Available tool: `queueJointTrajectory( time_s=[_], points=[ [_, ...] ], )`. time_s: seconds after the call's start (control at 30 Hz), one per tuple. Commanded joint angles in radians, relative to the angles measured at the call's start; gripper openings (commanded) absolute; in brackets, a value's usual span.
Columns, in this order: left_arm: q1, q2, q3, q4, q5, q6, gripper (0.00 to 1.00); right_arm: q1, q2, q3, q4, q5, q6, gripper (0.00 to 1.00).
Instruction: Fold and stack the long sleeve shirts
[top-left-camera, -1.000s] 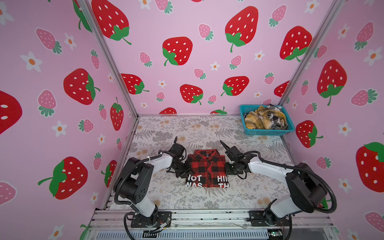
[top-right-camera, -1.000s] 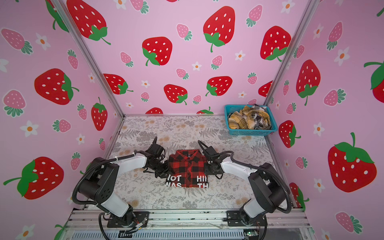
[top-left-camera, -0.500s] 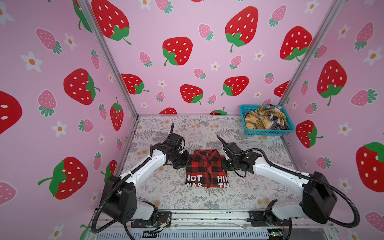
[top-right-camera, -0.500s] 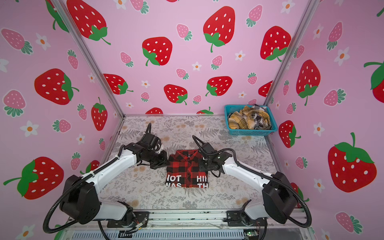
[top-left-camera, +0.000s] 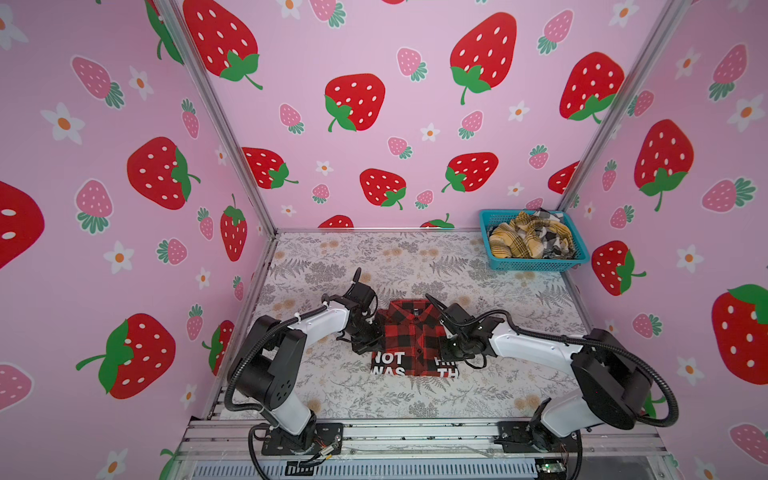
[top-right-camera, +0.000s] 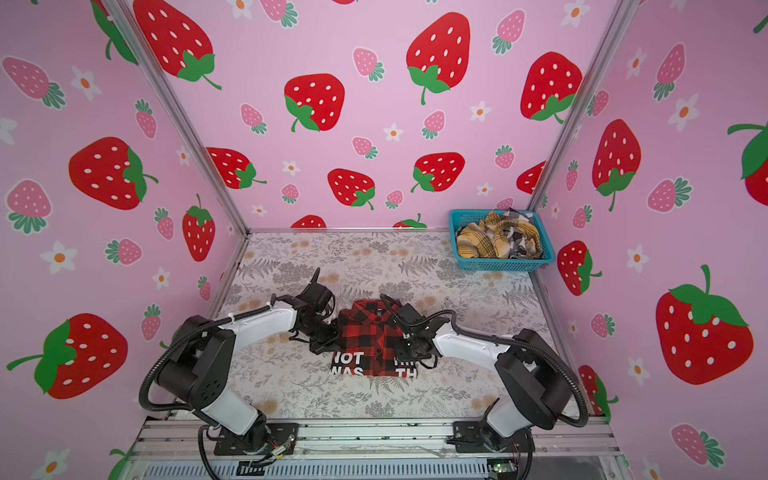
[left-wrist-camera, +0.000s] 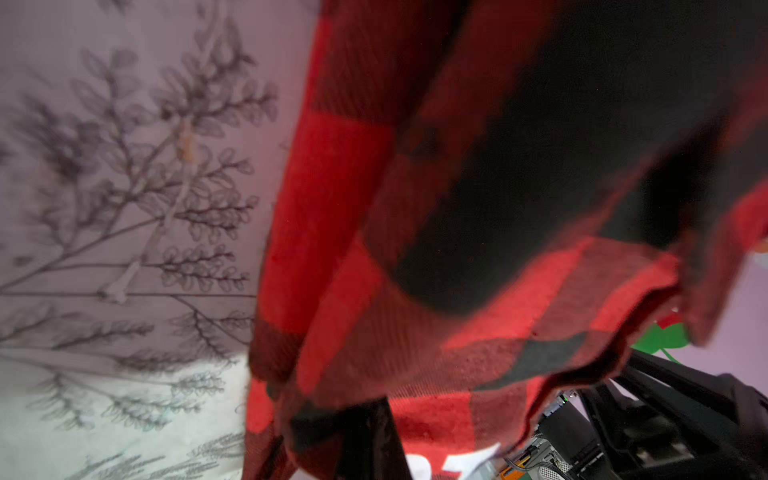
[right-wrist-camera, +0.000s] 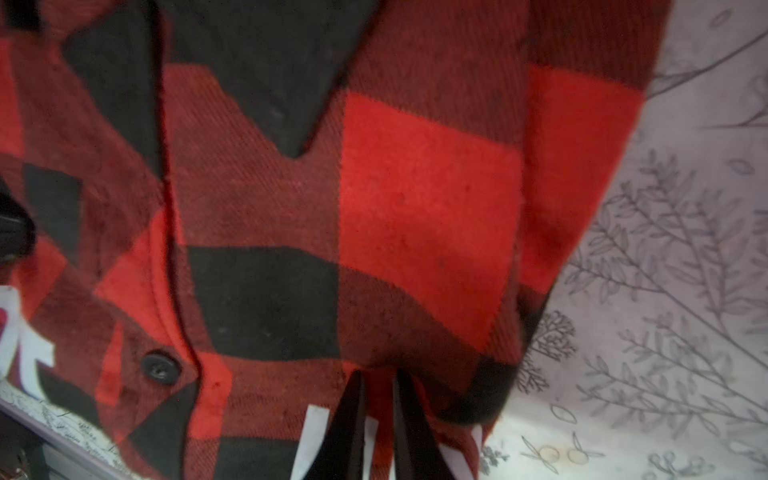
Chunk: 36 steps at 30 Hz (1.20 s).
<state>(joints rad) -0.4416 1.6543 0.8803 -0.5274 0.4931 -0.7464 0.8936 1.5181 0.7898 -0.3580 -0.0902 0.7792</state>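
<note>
Fern-print tabletop (top-left-camera: 374, 254) bears a folded, fuzzy red-and-black flannel shirt (top-left-camera: 409, 332).

Red shirt folded mid-table, two more bunched in the basket.

The red shirt (top-left-camera: 409, 336) (top-right-camera: 368, 332) is red-and-black buffalo check, folded into a narrow rectangle, front up, with the collar toward the back wall. The buttoned placket runs down its middle, and white block letters sit on black at the near hem. In the left wrist view its side edge (left-wrist-camera: 415, 249) is raised off the table (top-left-camera: 374, 257). The yellow shirt (top-left-camera: 509, 245) (top-right-camera: 478, 245), a mustard plaid, and the black-and-white shirt (top-left-camera: 552, 241) (top-right-camera: 519, 239) lie crumpled together, unfolded, in the basket (top-left-camera: 536, 264) at the back right corner, well apart from the red one.
</note>
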Motion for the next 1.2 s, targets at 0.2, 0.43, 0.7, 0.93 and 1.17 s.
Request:
queueJointTrajectory(
  time_s=[0.2,0.43,0.7,0.93,1.17],
  points=[
    [0.000,-0.023,-0.031,-0.011,-0.009,-0.009,0.12,-0.005,-0.018,0.007,-0.031,0.007,0.010,0.17],
    [-0.015,-0.170,0.115,-0.185,-0.034,0.013,0.17,0.033,-0.069,0.114,-0.141,0.025,-0.030,0.18],
    [-0.043,-0.185,-0.017,-0.071,0.053,-0.054,0.00,0.066,-0.110,0.094,-0.082,-0.071,-0.031,0.18],
    [-0.032,-0.124,-0.062,-0.012,0.036,-0.044,0.00,0.064,-0.067,-0.025,0.022,-0.129,-0.003,0.18],
    [-0.031,-0.068,-0.049,0.002,0.051,-0.025,0.00,0.065,-0.057,-0.030,0.042,-0.115,0.002,0.17]
  ],
)
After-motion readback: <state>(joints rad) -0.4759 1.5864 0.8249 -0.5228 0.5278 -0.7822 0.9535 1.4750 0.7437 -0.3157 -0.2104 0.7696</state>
